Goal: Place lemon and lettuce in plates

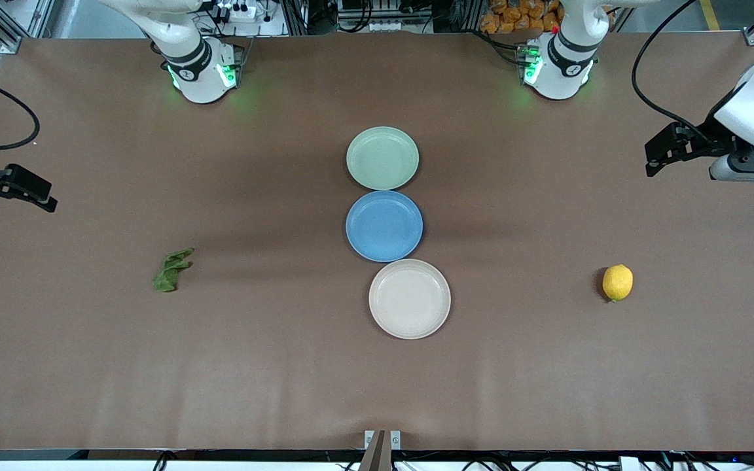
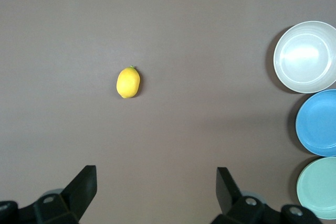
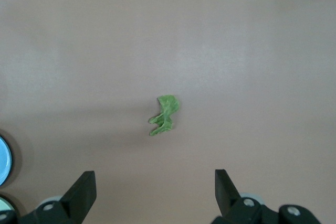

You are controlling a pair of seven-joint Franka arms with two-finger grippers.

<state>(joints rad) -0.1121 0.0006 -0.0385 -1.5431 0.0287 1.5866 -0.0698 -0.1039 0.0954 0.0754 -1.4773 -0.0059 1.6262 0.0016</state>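
Observation:
The yellow lemon (image 1: pixel 617 282) lies on the brown table toward the left arm's end; it also shows in the left wrist view (image 2: pixel 128 82). The dark-green lettuce (image 1: pixel 171 271) lies toward the right arm's end and shows in the right wrist view (image 3: pixel 165 114). The pale green plate (image 1: pixel 382 158) and the beige plate (image 1: pixel 410 299) lie mid-table, both empty. My left gripper (image 1: pixel 668 150) (image 2: pixel 156 187) hangs open and empty high over the table's end, apart from the lemon. My right gripper (image 1: pixel 17 190) (image 3: pixel 155 190) hangs open and empty high over the other end, apart from the lettuce.
A blue plate (image 1: pixel 384 226) lies between the green and beige plates, touching both, in a row running toward the front camera. The left wrist view shows the beige plate (image 2: pixel 306 56), the blue plate (image 2: pixel 317 123) and the green plate (image 2: pixel 317 187).

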